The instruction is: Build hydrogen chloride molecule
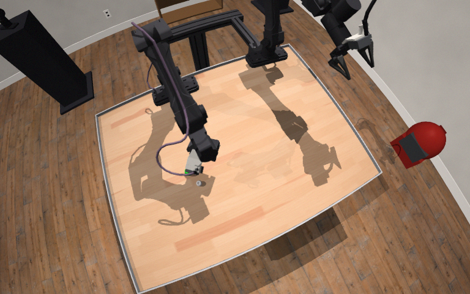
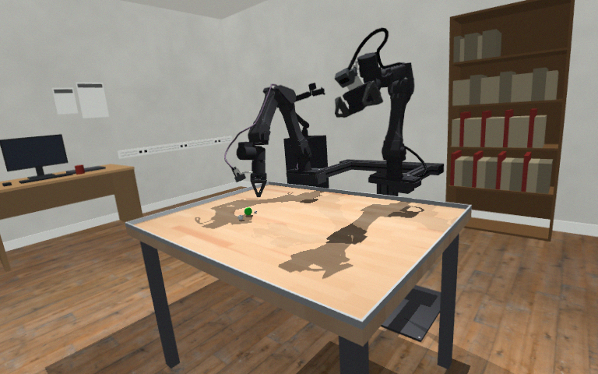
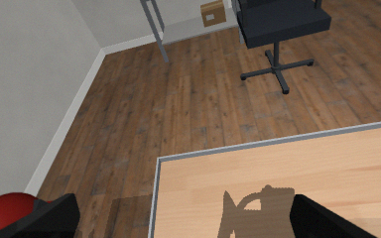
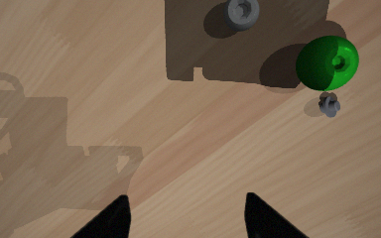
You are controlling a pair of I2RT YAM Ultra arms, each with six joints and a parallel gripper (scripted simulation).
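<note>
The green ball (image 2: 247,211) (image 4: 326,63) rests on the table with its hole facing mostly up; only a sliver shows in the top view. The grey peg (image 2: 255,212) (image 4: 329,105) stands loose close beside it. The white ball (image 1: 198,183) (image 2: 240,216) (image 4: 242,14), shadowed grey, lies apart from both, its hole facing up. My right gripper (image 2: 258,195) (image 4: 188,204) is partly open and empty, above the table near the green ball; its arm hides the peg in the top view. My left gripper (image 1: 360,72) (image 2: 355,106) (image 3: 185,204) is wide open and empty, raised far from the parts.
The wooden table (image 1: 284,214) (image 2: 265,273) has a raised grey rim (image 1: 354,129). The right arm's purple cable (image 1: 157,160) loops low beside its wrist. A red helmet-like object (image 1: 426,139) is beyond the table edge on the left arm's side. Arm shadows cross the table.
</note>
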